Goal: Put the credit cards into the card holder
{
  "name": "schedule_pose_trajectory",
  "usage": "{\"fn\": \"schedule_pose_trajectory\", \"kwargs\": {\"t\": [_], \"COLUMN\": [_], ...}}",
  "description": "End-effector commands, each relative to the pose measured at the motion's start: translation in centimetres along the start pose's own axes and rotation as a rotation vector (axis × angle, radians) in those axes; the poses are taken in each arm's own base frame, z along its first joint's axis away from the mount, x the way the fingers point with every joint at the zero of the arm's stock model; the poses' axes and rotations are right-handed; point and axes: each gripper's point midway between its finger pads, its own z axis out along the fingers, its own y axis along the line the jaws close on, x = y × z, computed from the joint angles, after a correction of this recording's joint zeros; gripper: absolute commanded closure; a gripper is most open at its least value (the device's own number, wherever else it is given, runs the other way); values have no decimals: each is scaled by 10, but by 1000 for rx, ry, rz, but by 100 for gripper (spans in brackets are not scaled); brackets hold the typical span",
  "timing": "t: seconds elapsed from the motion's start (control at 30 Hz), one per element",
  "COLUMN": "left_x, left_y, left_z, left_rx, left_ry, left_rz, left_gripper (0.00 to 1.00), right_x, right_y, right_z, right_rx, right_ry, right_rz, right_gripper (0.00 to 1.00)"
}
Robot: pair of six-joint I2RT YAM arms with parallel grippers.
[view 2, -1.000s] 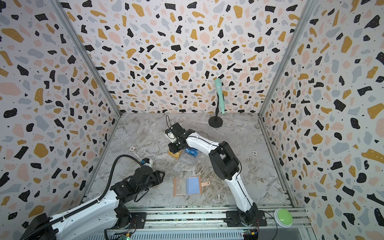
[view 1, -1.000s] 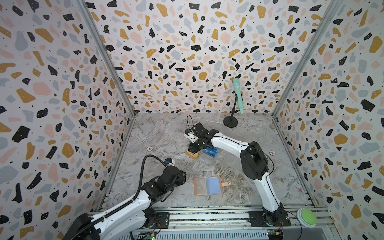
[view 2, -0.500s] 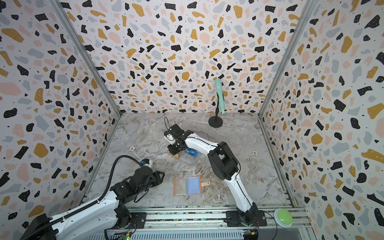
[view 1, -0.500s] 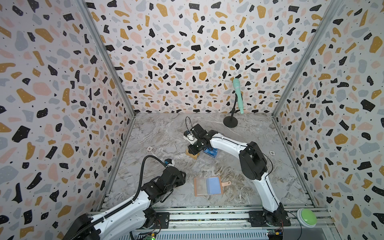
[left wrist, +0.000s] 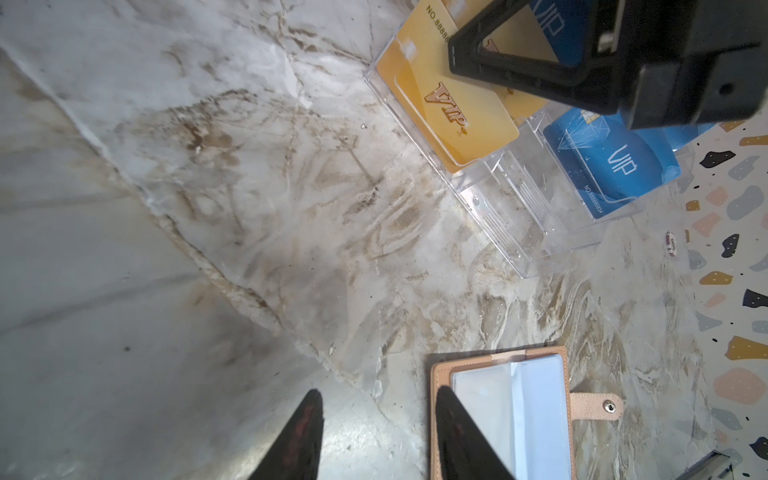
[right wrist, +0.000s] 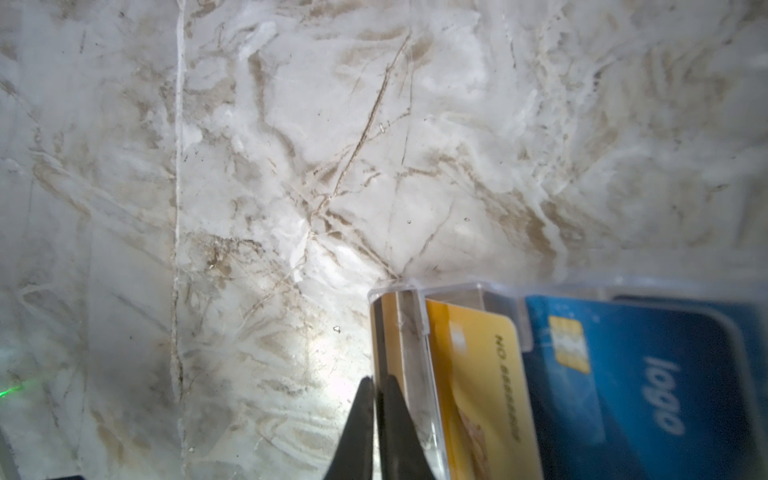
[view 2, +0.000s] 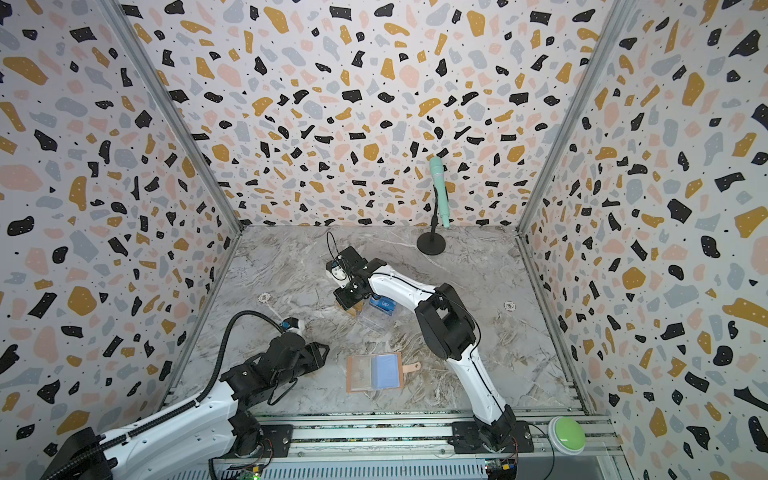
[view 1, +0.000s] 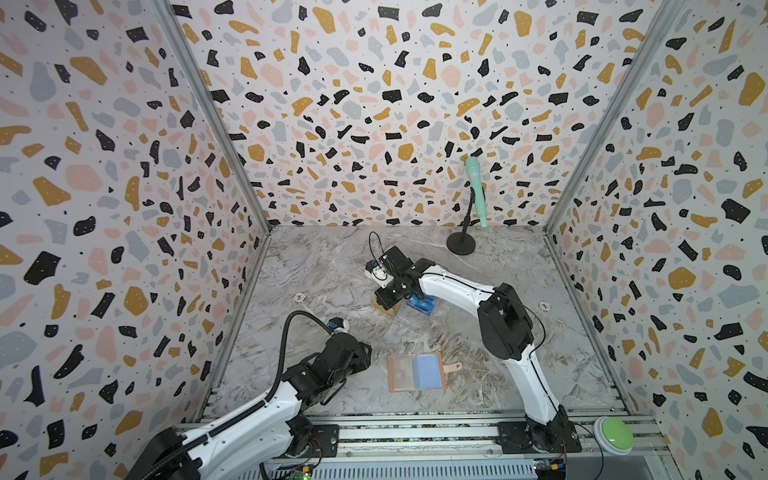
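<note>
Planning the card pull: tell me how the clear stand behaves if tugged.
The clear stand looks thin and light, probably sliding on the smooth tabletop. Its back tiers hold gold cards, so pulling might tip it.

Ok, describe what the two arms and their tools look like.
Both arms are white shells with black joints: left arm, right arm. A black ribbed hose loops over the left one; a thin black cable loops at the right wrist. Left tool and right tool have slim black tapering fingers.

Lab robot booth: speckled walls point(view 1: 374, 104) around a marble-look bench point(view 1: 316, 266), mounting rail point(view 1: 415, 436) and green button point(view 1: 613, 434) well in front of the right claw point(view 1: 385, 302).
</note>
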Motion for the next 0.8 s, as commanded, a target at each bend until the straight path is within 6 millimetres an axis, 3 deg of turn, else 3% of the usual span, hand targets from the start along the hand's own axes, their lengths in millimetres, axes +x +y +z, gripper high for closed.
{"fn": "schedule_pose_trajectory", "kwargs": {"t": [0.0, 0.17, 0.47, 0.77], "left_x": [-3, -6, -10, -21], "left_y": [-1, -3, -6, -13], "left_z": [0, -2, -3, -9], "left_rx": [4, 2, 2, -10], "left_ry": [-13, -20, -24, -43], "left_rz": [2, 1, 1, 5], "left_gripper": [53, 53, 53, 53], "right_x": [-8, -11, -18, -46], "right_y": [4, 4, 5, 13], "right_z": [-6, -8, -20, -63], "right_rx": [-8, -27, -38, -48], "right_ry": [-4, -10, -32, -131], "right_rz": [-35, -41, -47, -46], "right_gripper": [93, 100, 100, 100]}}
